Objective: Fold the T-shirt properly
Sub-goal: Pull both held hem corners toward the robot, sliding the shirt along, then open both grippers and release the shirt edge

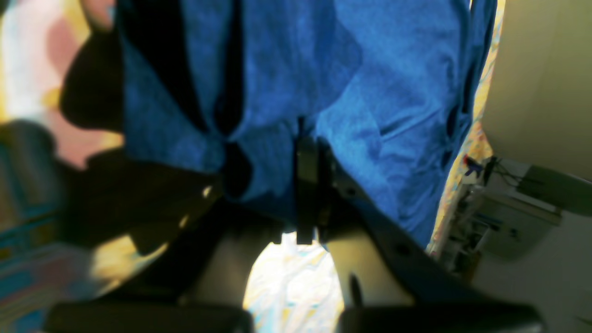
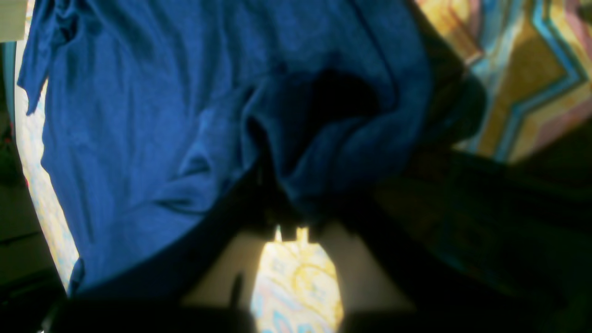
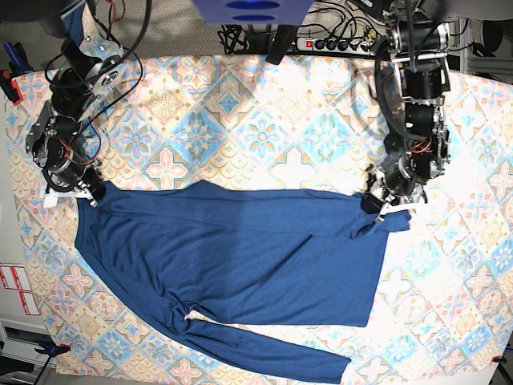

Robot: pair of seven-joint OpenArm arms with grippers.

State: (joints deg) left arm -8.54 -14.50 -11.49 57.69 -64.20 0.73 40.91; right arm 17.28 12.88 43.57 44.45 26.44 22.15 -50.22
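The dark blue T-shirt [image 3: 240,257] lies spread across the patterned tablecloth, its upper edge stretched straight between my two grippers. One long sleeve [image 3: 264,353] trails along the front. In the base view my left gripper [image 3: 375,202] sits at the shirt's upper right corner, shut on the fabric. My right gripper [image 3: 90,196] pinches the upper left corner. In the left wrist view the T-shirt [image 1: 379,92] hangs from the closed left gripper [image 1: 307,152]. In the right wrist view bunched T-shirt fabric [image 2: 138,115] hides most of the right gripper [image 2: 282,208].
The pastel tile-patterned tablecloth [image 3: 256,128] covers the table. A power strip with cables [image 3: 329,42] lies along the back edge between the arm bases. White labels [image 3: 16,289] sit off the table's left edge.
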